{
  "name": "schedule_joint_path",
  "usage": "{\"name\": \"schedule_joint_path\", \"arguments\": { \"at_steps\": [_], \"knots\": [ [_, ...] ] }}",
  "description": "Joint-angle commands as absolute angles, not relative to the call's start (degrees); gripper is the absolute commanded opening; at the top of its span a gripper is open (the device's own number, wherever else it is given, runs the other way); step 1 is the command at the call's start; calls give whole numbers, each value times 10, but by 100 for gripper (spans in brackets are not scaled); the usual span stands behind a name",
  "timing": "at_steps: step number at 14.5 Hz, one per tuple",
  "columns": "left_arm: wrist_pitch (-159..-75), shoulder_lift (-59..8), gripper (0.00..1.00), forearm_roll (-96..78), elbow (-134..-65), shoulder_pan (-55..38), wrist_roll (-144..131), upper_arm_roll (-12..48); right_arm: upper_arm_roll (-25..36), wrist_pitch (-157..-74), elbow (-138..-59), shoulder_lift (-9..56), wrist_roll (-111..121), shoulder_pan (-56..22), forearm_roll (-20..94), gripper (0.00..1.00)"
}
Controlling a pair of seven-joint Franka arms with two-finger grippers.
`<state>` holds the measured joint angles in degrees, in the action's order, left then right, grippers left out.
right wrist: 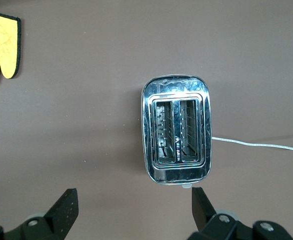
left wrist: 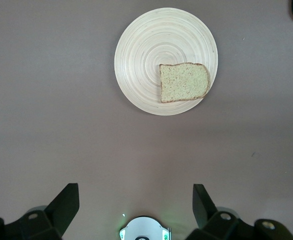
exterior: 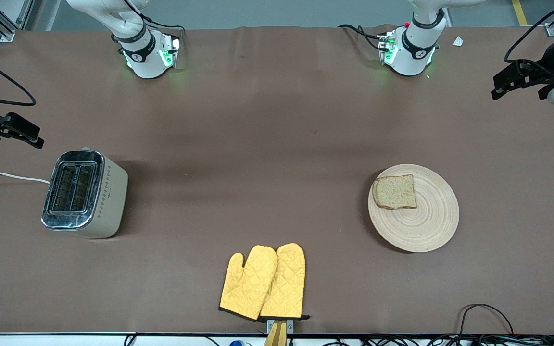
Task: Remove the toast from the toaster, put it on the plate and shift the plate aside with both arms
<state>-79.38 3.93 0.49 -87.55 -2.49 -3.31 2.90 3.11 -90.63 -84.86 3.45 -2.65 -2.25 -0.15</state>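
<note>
At the right arm's end of the counter the right claw hangs in the air with its fingers wide and nothing between them, over bare counter beside the toaster. The right wrist view looks straight down into the toaster's two slots, and both look empty; its white cord trails off toward the counter's edge. With nothing left to lift there, this arm seems to be simply waiting, drawn clear.

Toward the middle, close to the front camera, a pair of yellow mitts lies flat, well apart from both the toaster and the plate.

At the left arm's end the toast lies flat on the plate, off-centre, against the rim on the side toward the toaster and the arms' bases. So the lifting-out and placing appear done; what I judge remains is shifting the plate aside.

The left claw is up near the counter's edge, spread wide and empty, well apart from the plate. The left wrist view shows plate and toast ahead of its fingers, with bare counter between. Either claw would need a long reach to the rim.
</note>
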Motion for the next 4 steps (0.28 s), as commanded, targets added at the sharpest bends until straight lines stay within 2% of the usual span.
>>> {"name": "schedule_joint_path", "arguments": {
  "at_steps": [1, 4],
  "knots": [
    [-805, 50, 100, 6, -888, -25, -27, 29, 27, -909, -856, 27, -27, -18, -9, 100],
    [-808, 50, 100, 31, -888, -37, -28, 31, 27, -909, -855, 27, -27, -18, -9, 100]
  ]
}}
